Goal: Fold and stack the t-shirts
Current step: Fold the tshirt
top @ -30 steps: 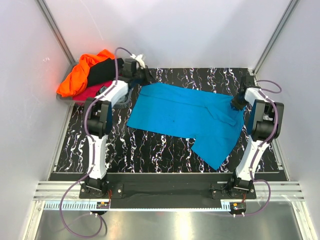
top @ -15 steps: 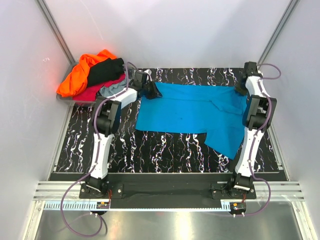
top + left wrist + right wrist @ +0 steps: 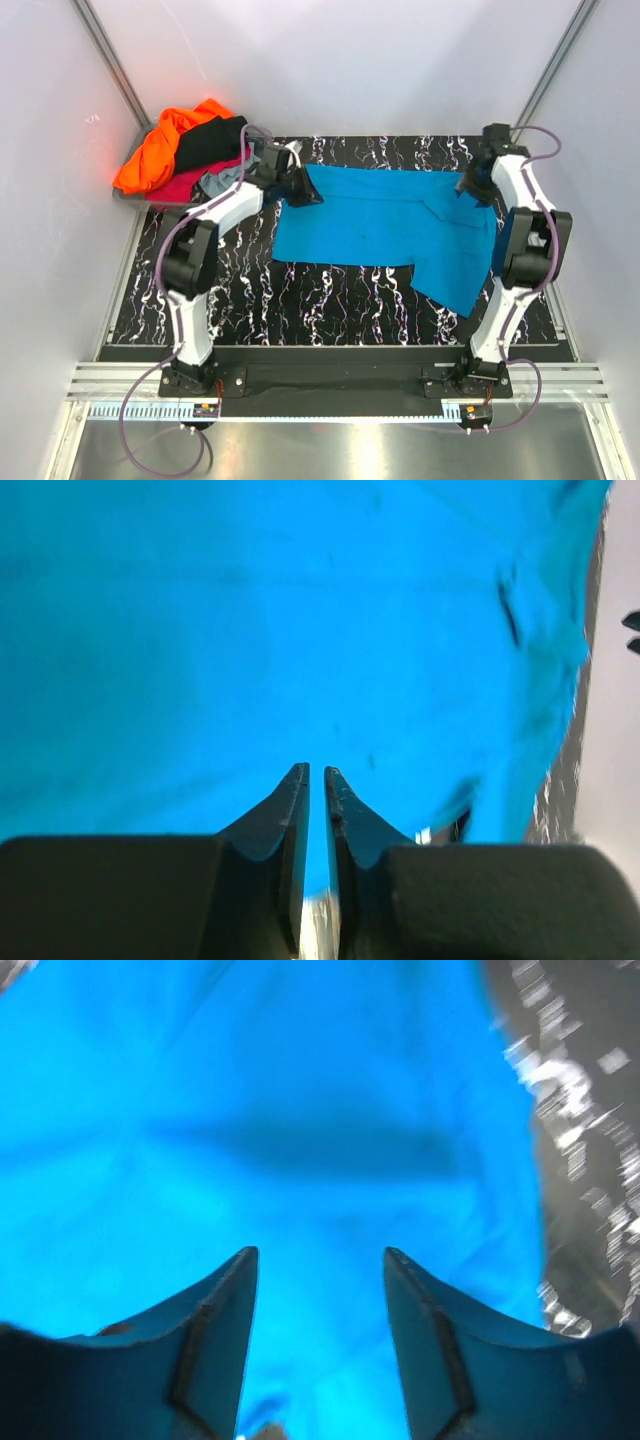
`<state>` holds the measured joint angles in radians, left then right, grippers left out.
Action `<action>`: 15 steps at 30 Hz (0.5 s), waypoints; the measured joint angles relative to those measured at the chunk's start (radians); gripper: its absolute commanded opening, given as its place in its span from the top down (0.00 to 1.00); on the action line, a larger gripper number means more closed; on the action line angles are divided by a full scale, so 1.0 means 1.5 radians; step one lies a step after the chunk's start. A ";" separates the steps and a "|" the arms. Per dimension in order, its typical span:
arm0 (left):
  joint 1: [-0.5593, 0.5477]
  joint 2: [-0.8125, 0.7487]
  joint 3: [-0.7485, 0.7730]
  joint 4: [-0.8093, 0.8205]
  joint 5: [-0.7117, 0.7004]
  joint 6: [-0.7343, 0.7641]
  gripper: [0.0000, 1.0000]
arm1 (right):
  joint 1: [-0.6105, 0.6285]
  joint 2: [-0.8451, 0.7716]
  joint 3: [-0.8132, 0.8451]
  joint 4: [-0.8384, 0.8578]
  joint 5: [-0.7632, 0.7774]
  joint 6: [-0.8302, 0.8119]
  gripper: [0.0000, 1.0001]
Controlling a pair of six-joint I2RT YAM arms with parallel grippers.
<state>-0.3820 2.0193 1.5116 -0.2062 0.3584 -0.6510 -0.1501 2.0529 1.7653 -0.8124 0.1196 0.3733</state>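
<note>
Turquoise-blue short-sleeved cloth t-shirt (image 3: 385,225) lies spread flat across the far half of the black white-veined marbled tabletop (image 3: 300,300), with one flap trailing toward the near right.

Left gripper (image 3: 298,188) sits at the shirt's far left corner. From its wrist camera the left gripper (image 3: 316,770) has its jaws almost together, with a thin strip of the blue cloth below showing through the empty slit between them.

Right gripper (image 3: 470,188) is over the far right corner of the same shirt. Its wrist camera shows the right gripper (image 3: 320,1252) with fingers well apart and blue fabric lying beneath them (it holds nothing).

Heap of other shirts sits at the far left corner of the table, well apart from the right arm:
- crumpled orange cloth shirt (image 3: 150,155) on the outer side
- black cloth shirt (image 3: 210,140) on top
- crimson-pink cloth shirt (image 3: 185,185) underneath
- grey cloth shirt (image 3: 222,181) at the near edge, just beside the left arm
</note>
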 measured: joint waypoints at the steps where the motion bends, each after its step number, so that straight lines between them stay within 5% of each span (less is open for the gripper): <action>1: 0.000 -0.023 -0.020 -0.008 0.005 0.003 0.86 | 0.014 -0.027 -0.026 0.002 -0.007 -0.003 0.45; 4: -0.001 -0.077 -0.071 -0.030 0.014 0.015 0.87 | 0.056 -0.067 -0.078 0.017 -0.023 -0.010 0.56; 15: -0.001 -0.164 -0.174 -0.101 0.023 0.068 0.87 | 0.091 0.011 -0.083 0.045 -0.039 -0.041 0.48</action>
<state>-0.3828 1.7733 1.2510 -0.3584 0.3935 -0.5495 -0.0139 2.0697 1.6409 -0.7444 0.0612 0.3122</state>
